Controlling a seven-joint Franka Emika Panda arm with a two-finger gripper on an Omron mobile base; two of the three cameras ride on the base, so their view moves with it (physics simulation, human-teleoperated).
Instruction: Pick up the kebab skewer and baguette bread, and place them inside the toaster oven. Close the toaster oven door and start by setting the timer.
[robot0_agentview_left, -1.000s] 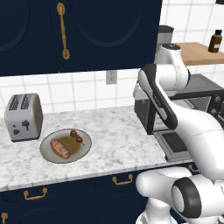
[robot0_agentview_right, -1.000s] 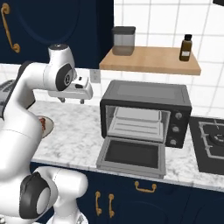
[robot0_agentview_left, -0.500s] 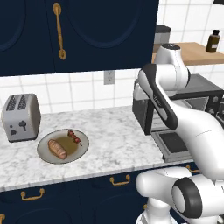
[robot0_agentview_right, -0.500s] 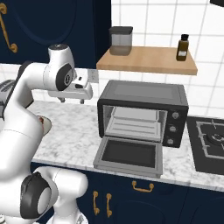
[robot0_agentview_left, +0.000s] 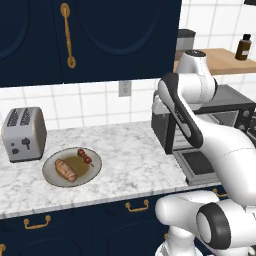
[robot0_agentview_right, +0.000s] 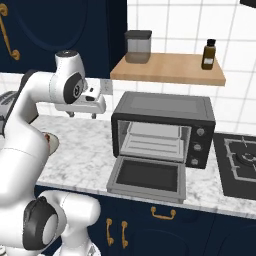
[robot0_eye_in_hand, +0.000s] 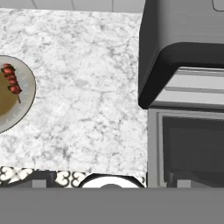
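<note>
The kebab skewer (robot0_agentview_left: 85, 157) and the baguette bread (robot0_agentview_left: 66, 170) lie side by side on a grey plate (robot0_agentview_left: 95, 167) on the marble counter, left of the arm. In the hand view the kebab skewer (robot0_eye_in_hand: 11, 81) sits at the left edge, on the plate's rim (robot0_eye_in_hand: 28, 94). The toaster oven (robot0_agentview_right: 165, 107) stands to the right with its door (robot0_agentview_right: 147, 177) dropped open and flat, and the rack inside is bare. My gripper (robot0_agentview_right: 82, 115) hangs open above the counter between plate and oven, fingers pointing down, holding nothing.
A silver two-slot toaster (robot0_agentview_left: 22, 134) stands at the counter's left end. Above the oven a wooden shelf (robot0_agentview_right: 170, 70) carries a dark canister (robot0_agentview_right: 138, 46) and a brown bottle (robot0_agentview_right: 208, 54). A stove burner (robot0_agentview_right: 240, 160) lies right of the oven. Dark blue cabinets hang overhead.
The whole scene slid slightly left in both base views, so the base has shifted right. The arm keeps its pose and the gripper stays open.
</note>
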